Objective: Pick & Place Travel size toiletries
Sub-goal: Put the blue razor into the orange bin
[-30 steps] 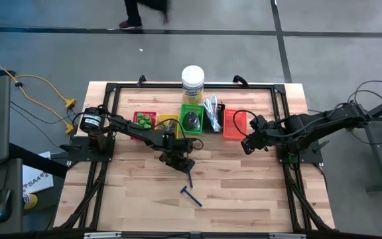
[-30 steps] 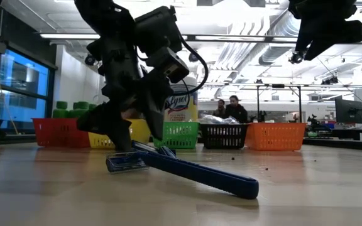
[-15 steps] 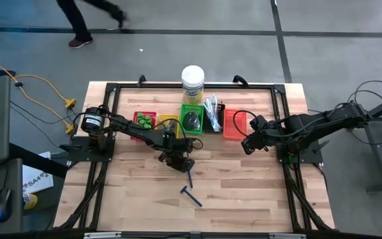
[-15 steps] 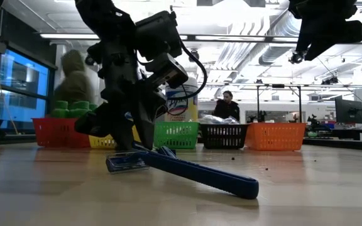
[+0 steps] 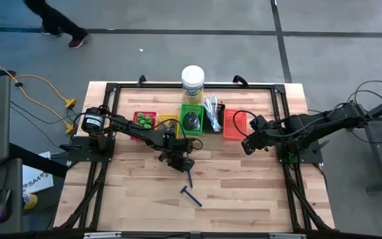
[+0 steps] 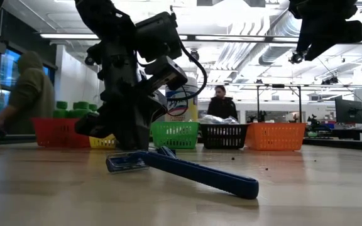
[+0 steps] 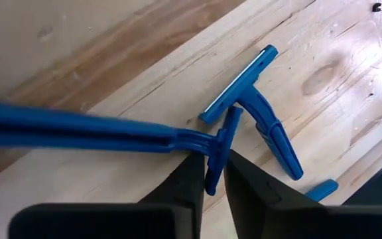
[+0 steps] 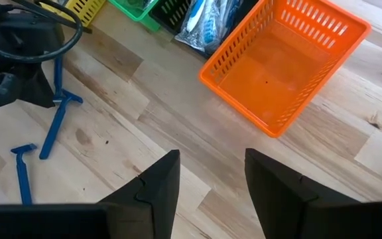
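Fingers [image 7: 192, 178] of the left arm are pinched in tight around the head end of a dark-blue razor [image 7: 105, 133], right where handle meets blade bar, down on the wooden bench [image 5: 244, 192]. From above, the left gripper [image 5: 180, 163] sits just below the row of little trays, with another razor's handle poking out toward the near edge. A third razor [image 5: 191, 196] lies loose on the boards a bit nearer the front, apart from the first one. Look low across the bench and it stretches right across the foreground, head resting flat, handle lying along the wood.

Over on the other side, the right gripper [image 5: 247, 145] hangs in the air beside the orange tray [image 5: 234, 124], its fingers [image 8: 159, 182] parted and holding nothing. That orange tray shows bare mesh inside.

Back along the row: a red tray [image 5: 144, 120] with green pots [image 5: 142, 121], a yellow tray [image 5: 167, 123], a green tray [image 5: 191, 117] with a dark shiny bundle [image 5: 191, 120], and a black tray [image 5: 215, 117] stuffed with clear-sleeved sticks [image 5: 211, 107]. A white-lidded jar [image 5: 192, 84] stands behind them.

Someone in a hooded top [image 6: 27, 94] is at the far left of the room, and another person [image 6: 219, 103] stands beyond the trays.
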Controlling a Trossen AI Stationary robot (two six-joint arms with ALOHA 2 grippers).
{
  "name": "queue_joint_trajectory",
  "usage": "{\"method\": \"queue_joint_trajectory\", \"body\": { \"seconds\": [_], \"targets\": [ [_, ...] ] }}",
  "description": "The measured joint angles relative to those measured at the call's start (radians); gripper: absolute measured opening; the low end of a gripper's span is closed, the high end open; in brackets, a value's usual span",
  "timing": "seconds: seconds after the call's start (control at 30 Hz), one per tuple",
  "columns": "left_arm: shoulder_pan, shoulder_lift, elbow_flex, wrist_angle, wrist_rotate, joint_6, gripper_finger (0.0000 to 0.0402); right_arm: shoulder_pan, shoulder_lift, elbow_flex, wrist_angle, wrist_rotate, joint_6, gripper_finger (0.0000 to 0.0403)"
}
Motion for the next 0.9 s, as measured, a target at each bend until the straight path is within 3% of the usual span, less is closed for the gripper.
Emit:
{"method": "queue_joint_trajectory", "body": {
  "seconds": [0.3, 0.9],
  "targets": [
    [0.0, 0.0, 0.0, 0.002, 0.007, 0.055, 0.0009, 0.001, 0.0, 0.0, -0.013, -0.004, 0.0, 0.016],
    [0.0, -0.099, 0.022, 0.0, 0.215, 0.227, 0.0007, 0.003, 0.0, 0.0, -0.003, -0.037, -0.054, 0.016]
  ]
}}
